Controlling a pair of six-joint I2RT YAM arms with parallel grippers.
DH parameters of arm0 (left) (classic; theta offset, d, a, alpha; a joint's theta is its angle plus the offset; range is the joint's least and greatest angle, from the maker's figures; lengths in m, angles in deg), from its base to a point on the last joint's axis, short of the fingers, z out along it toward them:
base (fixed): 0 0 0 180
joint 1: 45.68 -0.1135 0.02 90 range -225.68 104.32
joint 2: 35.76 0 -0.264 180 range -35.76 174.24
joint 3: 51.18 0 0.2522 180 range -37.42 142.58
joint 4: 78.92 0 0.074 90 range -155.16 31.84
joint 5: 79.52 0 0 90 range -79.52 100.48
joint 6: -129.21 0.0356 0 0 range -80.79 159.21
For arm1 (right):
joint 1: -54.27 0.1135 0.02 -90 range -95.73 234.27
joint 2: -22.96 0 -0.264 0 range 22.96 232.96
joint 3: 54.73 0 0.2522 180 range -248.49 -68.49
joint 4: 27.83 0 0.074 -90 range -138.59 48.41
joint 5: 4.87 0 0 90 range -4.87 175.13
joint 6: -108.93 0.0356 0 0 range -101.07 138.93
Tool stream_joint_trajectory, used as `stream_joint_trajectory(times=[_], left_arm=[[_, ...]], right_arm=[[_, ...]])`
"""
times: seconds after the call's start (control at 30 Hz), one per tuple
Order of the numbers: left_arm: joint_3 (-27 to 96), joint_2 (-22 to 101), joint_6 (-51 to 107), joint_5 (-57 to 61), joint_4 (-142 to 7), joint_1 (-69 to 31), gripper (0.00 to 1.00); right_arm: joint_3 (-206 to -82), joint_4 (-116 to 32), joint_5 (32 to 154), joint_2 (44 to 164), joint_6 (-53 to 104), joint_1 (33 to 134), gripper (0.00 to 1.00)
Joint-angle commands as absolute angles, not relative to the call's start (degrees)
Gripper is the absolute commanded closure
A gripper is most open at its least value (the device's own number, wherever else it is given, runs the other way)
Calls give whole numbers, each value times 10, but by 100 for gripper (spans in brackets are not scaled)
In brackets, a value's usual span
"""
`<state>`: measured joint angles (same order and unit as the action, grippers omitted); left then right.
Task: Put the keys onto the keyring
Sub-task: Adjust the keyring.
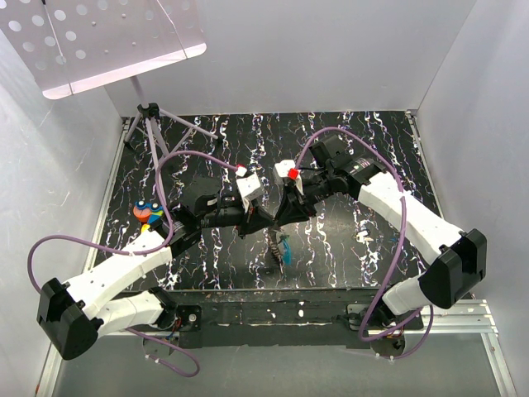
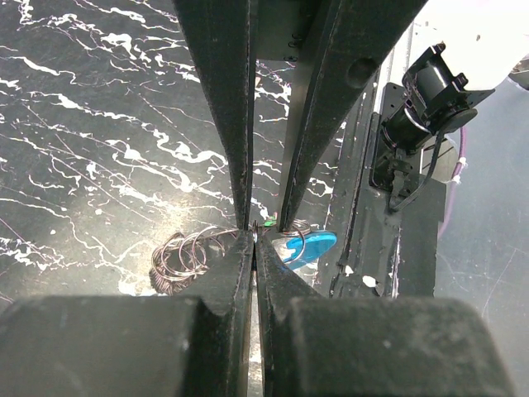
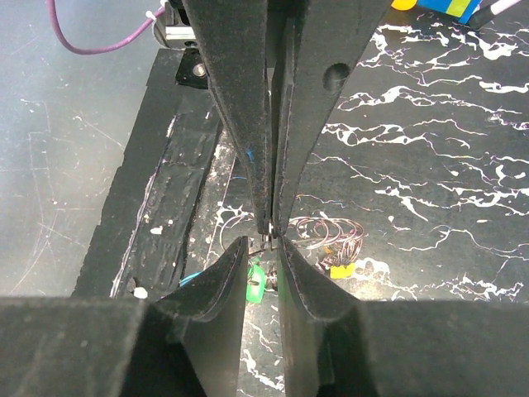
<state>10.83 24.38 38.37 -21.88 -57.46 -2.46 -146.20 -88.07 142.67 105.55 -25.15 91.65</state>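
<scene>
Left wrist: fingers (image 2: 216, 288) near blue key (image 2: 318, 246)

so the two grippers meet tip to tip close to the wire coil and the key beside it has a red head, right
Not red: the key beside the wire coil has a blue head, as the left wrist view shows. The left gripper and the right gripper do meet tip to tip close to the coil.

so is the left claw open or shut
Shut: in its wrist view the left claw is pressed together at the tips. Whether it pinches anything, cannot tell.
</scene>
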Motion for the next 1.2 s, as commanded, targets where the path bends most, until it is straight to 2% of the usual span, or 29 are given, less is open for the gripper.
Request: stream_joint_trajectory(times=[0.0, 0.33, 0.6, 0.67, 0.8, 1.17], left_arm=[[107, 222, 375, -227, -612, -28, 100], [106, 227, 368, -226, -622, -29, 100], [97, 233, 358, -223, -638, -32, 100], [96, 234, 353, -224, -643, -33, 100], [92, 234, 349, -226, -648, -34, 100], [59, 262, 299, -254, -728, -52, 100]], right_arm=[[-1462, -882, 1438, 1062, -255, 924, 72], [-1460, -871, 1439, 1066, -241, 928, 82], [-1450, -846, 1425, 1069, -218, 928, 77], [-1450, -845, 1425, 1070, -215, 927, 80], [-1453, -845, 1433, 1073, -212, 928, 98], [-1444, -820, 1440, 1072, -164, 916, 99]])
